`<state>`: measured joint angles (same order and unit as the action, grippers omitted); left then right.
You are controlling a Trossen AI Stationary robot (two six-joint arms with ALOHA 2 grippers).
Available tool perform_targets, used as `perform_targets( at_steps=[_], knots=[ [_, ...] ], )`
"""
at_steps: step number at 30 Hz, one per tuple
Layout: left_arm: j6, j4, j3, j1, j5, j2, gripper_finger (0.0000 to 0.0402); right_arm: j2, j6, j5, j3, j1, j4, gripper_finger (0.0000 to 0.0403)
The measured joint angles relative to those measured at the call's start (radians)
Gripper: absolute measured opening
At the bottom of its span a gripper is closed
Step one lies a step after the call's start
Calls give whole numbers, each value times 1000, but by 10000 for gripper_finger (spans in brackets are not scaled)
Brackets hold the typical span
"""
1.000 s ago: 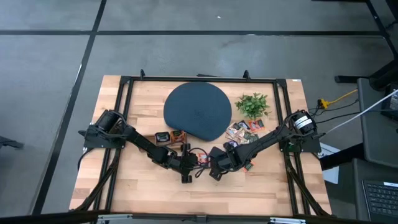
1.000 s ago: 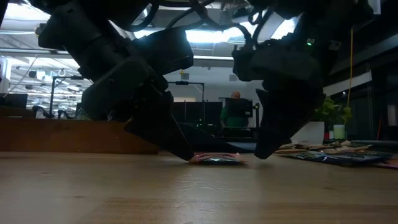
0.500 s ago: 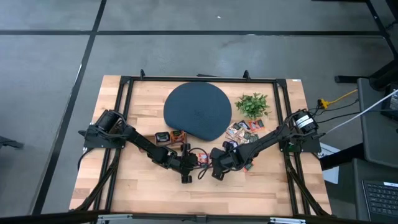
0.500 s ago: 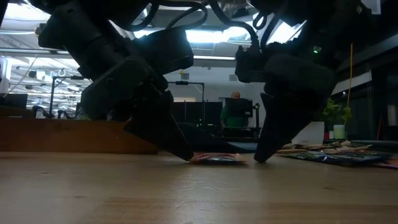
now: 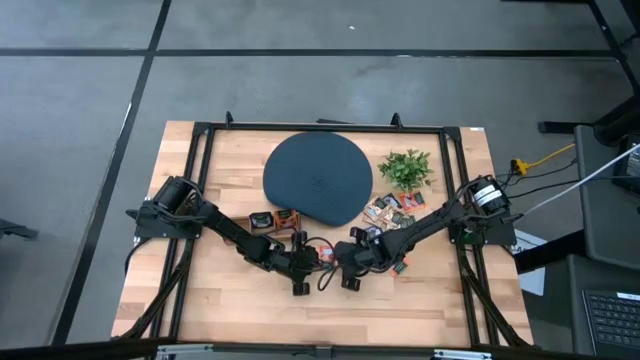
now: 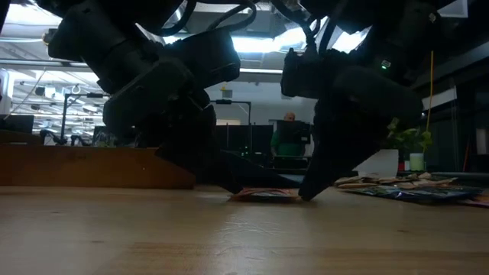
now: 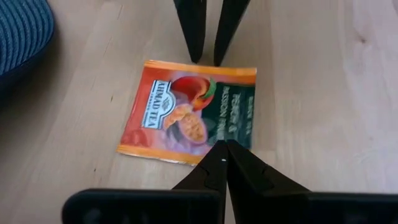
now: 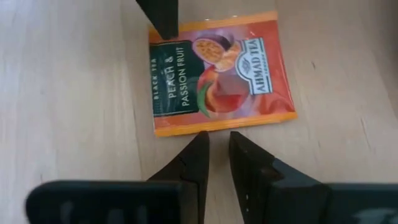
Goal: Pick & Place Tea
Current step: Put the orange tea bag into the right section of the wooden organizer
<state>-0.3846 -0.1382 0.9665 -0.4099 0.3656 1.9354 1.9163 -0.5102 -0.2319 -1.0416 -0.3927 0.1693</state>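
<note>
Both grippers meet over one orange sachet lying flat on the table.

High view: the left gripper [image 5: 300, 262] and right gripper [image 5: 346, 262] converge near the front middle of the table [image 5: 230, 300], the sachet [image 5: 325, 256] between them; more sachets [image 5: 392, 208] lie heaped right of the dark disc [image 5: 317, 178], by the plant [image 5: 407, 168].
Low view: both grippers' tips sit at table level on either side of the sachet [image 6: 263, 194] (a person stands far behind).
Left wrist view: the left gripper [image 7: 222, 157] is clenched shut, empty, its tips at the sachet's [image 7: 189, 111] edge.
Right wrist view: the right gripper [image 8: 218, 148] is slightly parted, grasping nothing, just beside the sachet's [image 8: 221, 71] opposite edge.
</note>
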Motion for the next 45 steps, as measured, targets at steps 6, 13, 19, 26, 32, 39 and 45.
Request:
perform_targets(
  at_steps=[6, 13, 19, 26, 32, 39, 45],
  knots=[
    [-2, 0, 0, 0, -2, 1, 2, 0, 65, 1, 0, 0, -6, 114],
    [-2, 0, 0, 4, 2, 1, 2, 2, 104, -32, 0, -1, -30, 194],
    [-13, 0, 0, 17, -1, 1, 2, 2, 108, -86, 0, 6, -59, 227],
    [-21, -1, 0, 30, -7, 1, 2, 2, 104, -87, 0, 10, -86, 231],
    [-24, -1, 0, 37, -18, 1, 3, 2, 130, -89, 0, 13, -126, 231],
    [-23, 0, 0, 37, -19, 1, 3, 21, 130, -89, 0, 32, -142, 231],
    [-23, 0, 0, 33, -22, 1, 3, 62, 113, -63, -3, 53, -163, 231]
  ],
)
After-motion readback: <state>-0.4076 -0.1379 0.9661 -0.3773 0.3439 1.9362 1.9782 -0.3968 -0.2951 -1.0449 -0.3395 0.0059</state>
